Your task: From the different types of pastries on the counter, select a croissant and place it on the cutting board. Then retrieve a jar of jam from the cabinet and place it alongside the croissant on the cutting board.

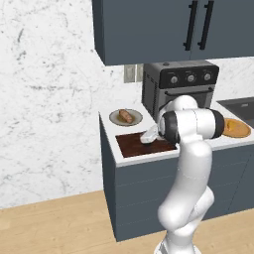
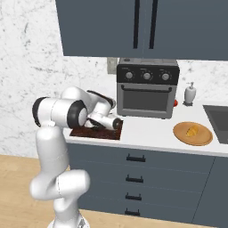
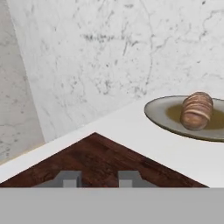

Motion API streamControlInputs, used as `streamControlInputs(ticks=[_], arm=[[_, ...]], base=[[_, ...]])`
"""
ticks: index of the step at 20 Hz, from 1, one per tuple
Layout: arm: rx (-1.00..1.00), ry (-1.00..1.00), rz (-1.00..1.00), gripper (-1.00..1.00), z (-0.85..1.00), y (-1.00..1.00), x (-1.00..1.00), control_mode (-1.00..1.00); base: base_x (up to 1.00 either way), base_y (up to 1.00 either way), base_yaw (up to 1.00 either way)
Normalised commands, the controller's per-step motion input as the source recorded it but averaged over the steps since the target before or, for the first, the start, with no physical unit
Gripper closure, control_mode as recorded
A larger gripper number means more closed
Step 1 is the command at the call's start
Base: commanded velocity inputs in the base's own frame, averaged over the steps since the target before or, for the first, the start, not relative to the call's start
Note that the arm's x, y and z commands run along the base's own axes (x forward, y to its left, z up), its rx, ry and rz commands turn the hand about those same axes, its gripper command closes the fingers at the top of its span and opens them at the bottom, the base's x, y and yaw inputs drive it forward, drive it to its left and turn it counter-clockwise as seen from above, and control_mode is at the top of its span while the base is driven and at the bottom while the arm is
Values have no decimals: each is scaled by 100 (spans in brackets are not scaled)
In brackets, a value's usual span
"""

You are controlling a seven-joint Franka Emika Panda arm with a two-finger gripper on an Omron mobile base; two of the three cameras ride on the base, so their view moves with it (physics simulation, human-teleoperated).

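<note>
My gripper (image 3: 99,179) hovers low over the dark-brown cutting board (image 3: 100,159), open, its fingertips (image 3: 70,178) apart with nothing between them. From the left base camera the gripper (image 1: 148,136) sits above the cutting board (image 1: 134,146) at the counter's (image 1: 111,149) left end. The croissant (image 2: 192,131), small and golden-orange, lies on a round light-wood plate (image 2: 193,139) far to the right, well away from the hand. The other pastry, a brown glazed roll (image 3: 197,110), rests on a grey plate (image 3: 166,116) just behind the board. The cabinet (image 2: 142,26) doors are closed and the jar of jam is hidden.
A black toaster oven (image 2: 147,89) stands at the back of the counter between board and wooden plate. A white soap dispenser (image 2: 190,94) and a small red thing (image 2: 175,103) stand to its right, then a sink (image 2: 218,118). A marble wall closes off the left.
</note>
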Motion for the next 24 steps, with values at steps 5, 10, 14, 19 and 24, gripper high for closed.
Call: streamControlInputs(ticks=[5, 10, 14, 19, 24], arm=[[0, -2, 0, 100, 0, 0, -4, -100], [0, -12, 2, 100, 0, 0, -33, -100], [0, -11, 3, 100, 0, 0, -37, -100], [0, -4, 2, 100, 0, 0, -32, -100], [0, 0, 2, -100, 0, 7, -25, -100]], base=[[0, 0, 0], [0, 0, 0], [0, 0, 0], [0, 0, 0], [0, 0, 0]])
